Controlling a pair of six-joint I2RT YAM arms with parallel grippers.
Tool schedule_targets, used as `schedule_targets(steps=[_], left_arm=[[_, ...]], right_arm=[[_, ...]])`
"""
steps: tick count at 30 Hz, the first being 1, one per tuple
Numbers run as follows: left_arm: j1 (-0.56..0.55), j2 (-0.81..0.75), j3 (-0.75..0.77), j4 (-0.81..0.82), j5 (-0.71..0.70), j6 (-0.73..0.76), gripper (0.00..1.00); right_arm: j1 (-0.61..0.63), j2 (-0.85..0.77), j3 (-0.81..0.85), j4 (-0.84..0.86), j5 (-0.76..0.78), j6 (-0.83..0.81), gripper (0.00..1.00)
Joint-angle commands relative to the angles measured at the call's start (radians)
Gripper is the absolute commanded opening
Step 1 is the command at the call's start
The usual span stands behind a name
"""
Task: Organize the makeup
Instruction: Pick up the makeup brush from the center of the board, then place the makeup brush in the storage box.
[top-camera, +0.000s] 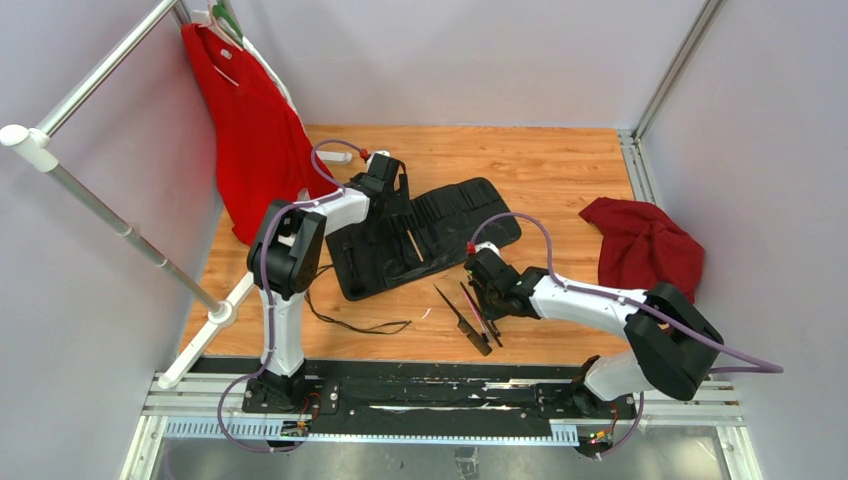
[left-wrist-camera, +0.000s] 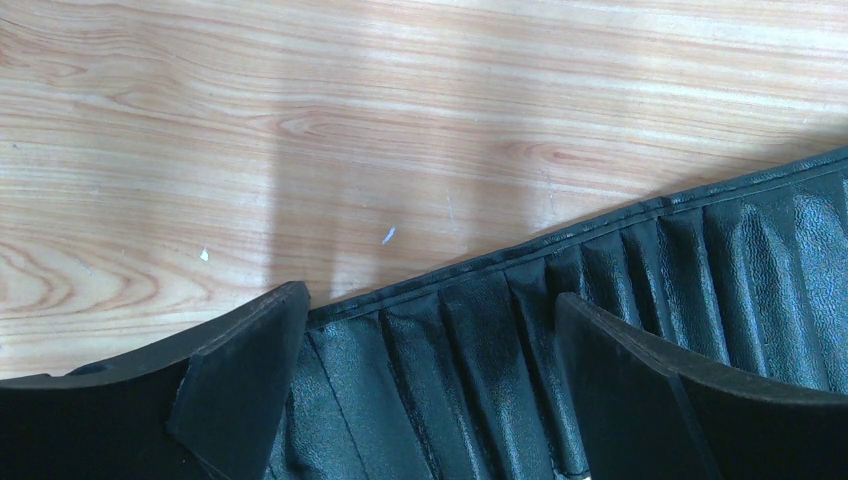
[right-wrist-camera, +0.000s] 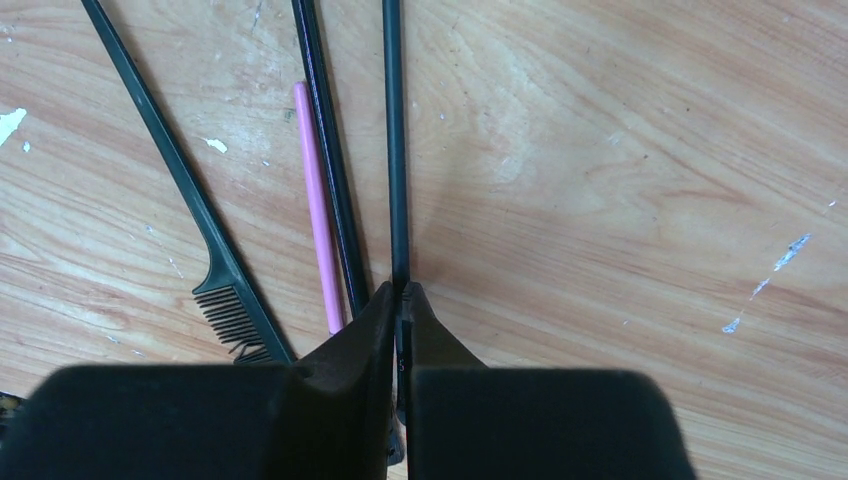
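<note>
Several thin makeup tools lie on the wooden table in front of the black slotted case (top-camera: 420, 232). In the right wrist view they are a black comb (right-wrist-camera: 225, 290), a pink stick (right-wrist-camera: 315, 205), a black brush handle (right-wrist-camera: 330, 150) and a thin black brush (right-wrist-camera: 396, 150). My right gripper (right-wrist-camera: 400, 292) is shut on the thin black brush, whose handle runs away from the jaws. In the top view the right gripper (top-camera: 487, 300) is low over the tools (top-camera: 470, 318). My left gripper (left-wrist-camera: 430, 330) is open, its fingers (left-wrist-camera: 250, 370) astride the case's pleated slots (left-wrist-camera: 480, 370) at the case's far edge (top-camera: 385, 190).
A red cloth (top-camera: 645, 248) lies at the right. A red garment (top-camera: 245, 130) hangs from a white rack (top-camera: 110, 215) at the left. A thin black looped cord (top-camera: 350, 322) lies on the table in front of the case.
</note>
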Motion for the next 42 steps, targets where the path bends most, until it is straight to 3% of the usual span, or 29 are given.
schedule_targets(steps=[1, 7, 19, 42], left_arm=[[0.001, 0.017, -0.044, -0.098, 0.024, -0.012, 0.99], [0.001, 0.018, -0.046, -0.099, 0.024, -0.013, 0.99], [0.002, 0.018, -0.044, -0.099, 0.027, -0.014, 0.99], [0.002, 0.024, -0.056, -0.09, 0.036, -0.012, 0.99]], right_arm=[[0.014, 0.051, -0.017, -0.06, 0.032, 0.018, 0.01], [0.015, 0.01, 0.0, -0.077, 0.073, 0.005, 0.01], [0.014, -0.015, 0.217, -0.183, 0.124, -0.098, 0.01], [-0.003, 0.399, 0.648, -0.155, -0.05, -0.236, 0.01]])
